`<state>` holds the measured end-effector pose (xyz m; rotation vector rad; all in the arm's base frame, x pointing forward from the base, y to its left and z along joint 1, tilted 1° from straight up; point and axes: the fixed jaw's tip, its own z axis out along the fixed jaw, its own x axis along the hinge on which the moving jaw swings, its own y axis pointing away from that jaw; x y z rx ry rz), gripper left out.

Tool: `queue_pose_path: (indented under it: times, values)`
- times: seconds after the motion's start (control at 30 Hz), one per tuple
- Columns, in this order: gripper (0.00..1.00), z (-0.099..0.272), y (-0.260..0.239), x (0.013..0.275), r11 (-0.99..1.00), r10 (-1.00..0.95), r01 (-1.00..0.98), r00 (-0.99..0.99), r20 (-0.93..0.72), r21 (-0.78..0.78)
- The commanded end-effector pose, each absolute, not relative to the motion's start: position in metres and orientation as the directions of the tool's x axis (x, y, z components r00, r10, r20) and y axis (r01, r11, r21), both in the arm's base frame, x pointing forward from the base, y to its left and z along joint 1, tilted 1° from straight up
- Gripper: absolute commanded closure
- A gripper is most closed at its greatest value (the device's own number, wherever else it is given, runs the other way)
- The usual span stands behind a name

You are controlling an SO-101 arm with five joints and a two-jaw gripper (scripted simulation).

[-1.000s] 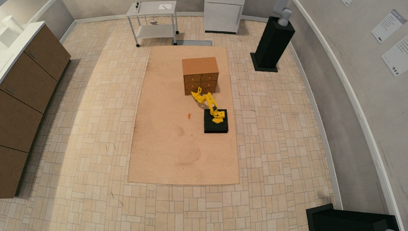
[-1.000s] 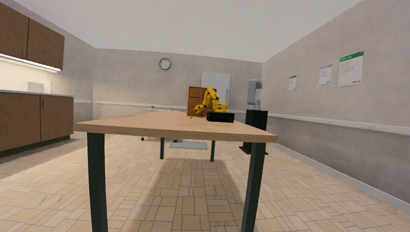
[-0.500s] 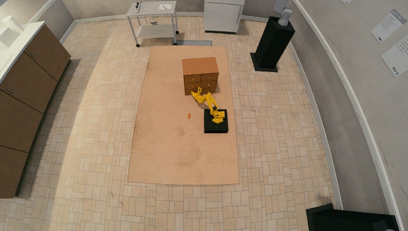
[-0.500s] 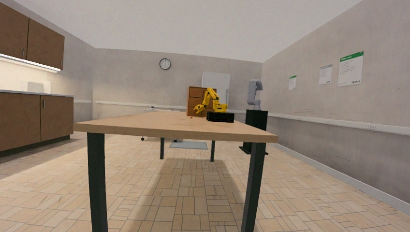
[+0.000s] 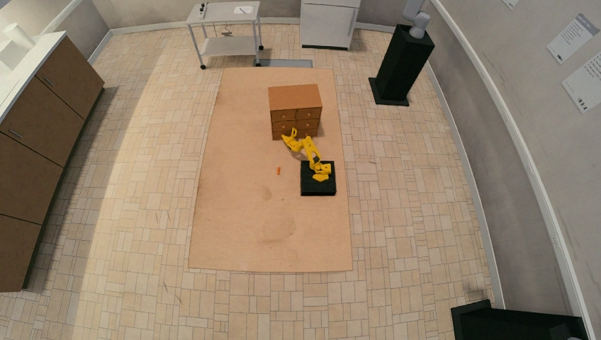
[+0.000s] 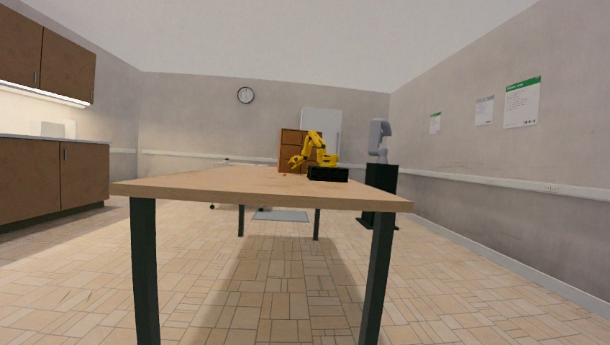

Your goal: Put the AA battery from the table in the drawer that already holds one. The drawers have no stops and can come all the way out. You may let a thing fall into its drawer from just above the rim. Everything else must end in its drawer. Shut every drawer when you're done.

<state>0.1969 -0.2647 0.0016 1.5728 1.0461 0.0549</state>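
Note:
A small orange AA battery (image 5: 278, 170) (image 6: 284, 174) lies on the wooden table (image 5: 253, 236) (image 6: 239, 187), to the left of the arm's black base (image 5: 317, 187) (image 6: 327, 174). A brown chest of drawers (image 5: 294, 96) (image 6: 289, 145) stands behind it, with two columns of knobbed drawers, all shut flush. My yellow gripper (image 5: 289, 137) (image 6: 293, 161) reaches low to the bottom left drawer front. Its jaw stands a little apart, with nothing seen between the fingers. The views are too far off to tell whether it touches the knob.
A white cart (image 5: 225, 29), a white cabinet (image 5: 329, 23) and a black pedestal with a grey arm (image 5: 400, 63) (image 6: 378, 170) stand on the floor beyond the table. Brown cupboards (image 5: 37, 139) line the left wall.

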Motion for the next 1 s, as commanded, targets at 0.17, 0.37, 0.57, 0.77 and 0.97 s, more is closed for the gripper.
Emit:
queue_pose_path:
  times: [0.17,0.37,0.57,0.77,0.97]
  values:
    - [0.80,-0.0034,-0.2631,0.1928,0.065,0.637,0.580,0.603,-0.481,0.812]
    - [0.84,-0.0034,-0.2631,0.1928,0.065,0.637,0.580,0.603,-0.481,0.812]
    - [0.89,-0.0034,-0.2631,0.1928,0.065,0.637,0.580,0.603,-0.481,0.812]
    - [0.91,-0.0034,-0.2631,0.1928,0.065,0.637,0.580,0.603,-0.481,0.812]
    - [0.96,-0.0034,-0.2631,0.1928,0.065,0.637,0.580,0.603,-0.481,0.812]
